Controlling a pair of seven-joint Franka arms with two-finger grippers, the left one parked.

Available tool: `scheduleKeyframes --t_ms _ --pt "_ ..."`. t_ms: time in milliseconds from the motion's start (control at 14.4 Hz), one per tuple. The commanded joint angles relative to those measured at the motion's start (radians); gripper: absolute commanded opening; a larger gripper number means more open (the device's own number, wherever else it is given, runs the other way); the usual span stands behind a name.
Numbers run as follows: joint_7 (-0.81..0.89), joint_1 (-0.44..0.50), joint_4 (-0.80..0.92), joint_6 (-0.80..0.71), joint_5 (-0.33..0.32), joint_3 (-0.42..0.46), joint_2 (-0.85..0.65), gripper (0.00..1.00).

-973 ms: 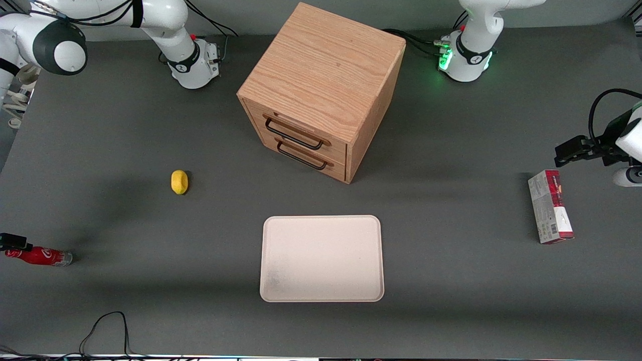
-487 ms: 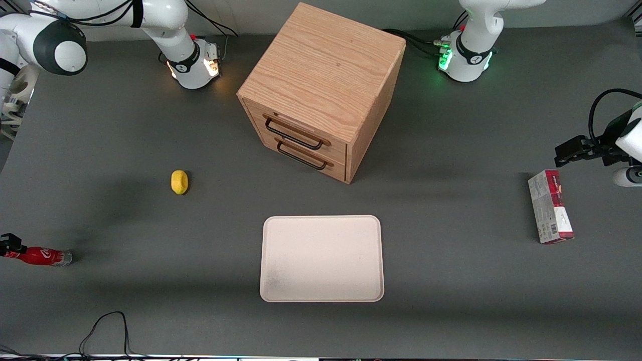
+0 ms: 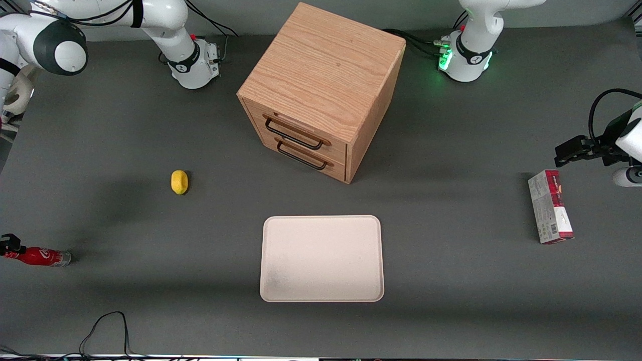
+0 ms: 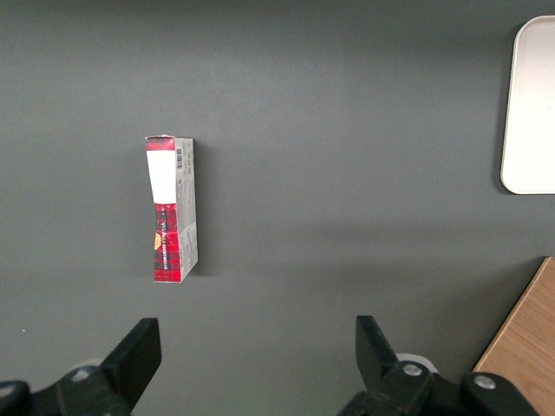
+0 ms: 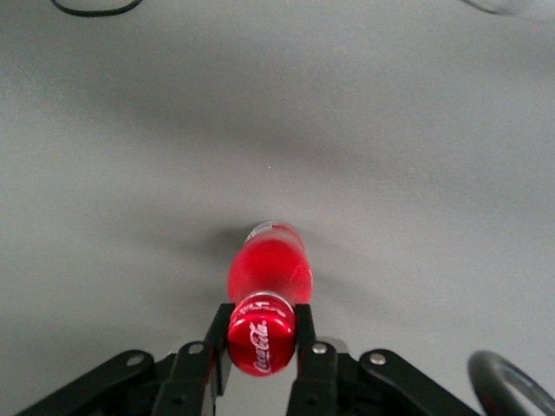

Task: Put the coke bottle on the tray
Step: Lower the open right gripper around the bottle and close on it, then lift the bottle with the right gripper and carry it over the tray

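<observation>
The coke bottle point(image 3: 39, 256) is small and red and lies on its side on the grey mat at the working arm's end of the table. My right gripper point(image 3: 7, 245) is at its cap end, right at the picture's edge. In the right wrist view the gripper point(image 5: 262, 319) has one finger point(image 5: 217, 334) pressed on each side of the red cap point(image 5: 261, 338), and the bottle's body point(image 5: 269, 269) points away from it. The cream-white tray point(image 3: 322, 258) lies empty near the middle of the table, nearer to the front camera than the cabinet; its edge shows in the left wrist view point(image 4: 531, 104).
A wooden two-drawer cabinet point(image 3: 321, 90) stands at the table's middle. A lemon point(image 3: 179, 181) lies between the bottle and the cabinet. A red-and-grey carton point(image 3: 550, 206) lies toward the parked arm's end, also in the left wrist view point(image 4: 172, 212). A black cable point(image 3: 105, 326) loops near the front edge.
My gripper has moved a little toward the working arm's end of the table and down to the bottle's cap. The bottle has shifted slightly the same way.
</observation>
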Motion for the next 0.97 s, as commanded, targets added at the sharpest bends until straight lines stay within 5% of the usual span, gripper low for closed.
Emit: scheduleKeyframes --t_ms 0,556,904 --pt "-0.022 0.019 0.032 -0.083 -0.041 0.003 -0.035 0.04" --pt "-0.059 0.053 0.038 -0.455 -0.078 0.011 -0.415 0.04" --pt "-0.086 0.070 0.038 -0.548 -0.072 0.017 -0.552 0.04"
